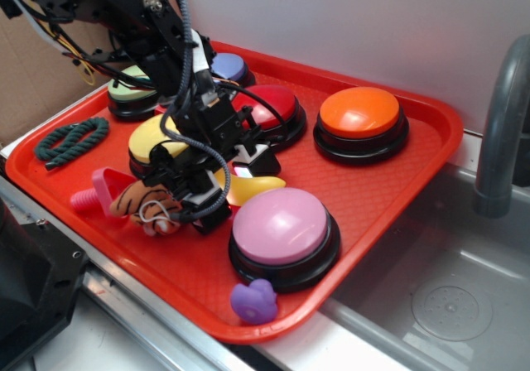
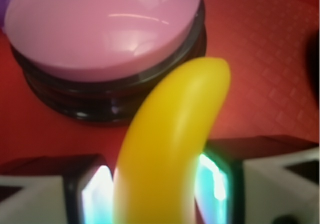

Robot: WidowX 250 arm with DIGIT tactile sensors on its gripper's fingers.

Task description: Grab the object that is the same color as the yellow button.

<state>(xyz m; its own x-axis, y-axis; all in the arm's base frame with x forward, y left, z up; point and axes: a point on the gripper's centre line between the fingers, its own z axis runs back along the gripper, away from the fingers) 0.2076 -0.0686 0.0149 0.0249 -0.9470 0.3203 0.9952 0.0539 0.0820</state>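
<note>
The object, a glossy yellow toy banana, lies on the red tray just behind the pink button. My gripper is down over the banana's near end. In the wrist view both lit pads press against the banana's sides, so the gripper is shut on it. The banana's tip points toward the pink button. The yellow button sits at the tray's left, partly hidden behind my arm.
Orange, red, light green and blue buttons stand at the back. A striped plush toy, a pink piece, a green rope and a purple toy lie near. A grey faucet rises at right.
</note>
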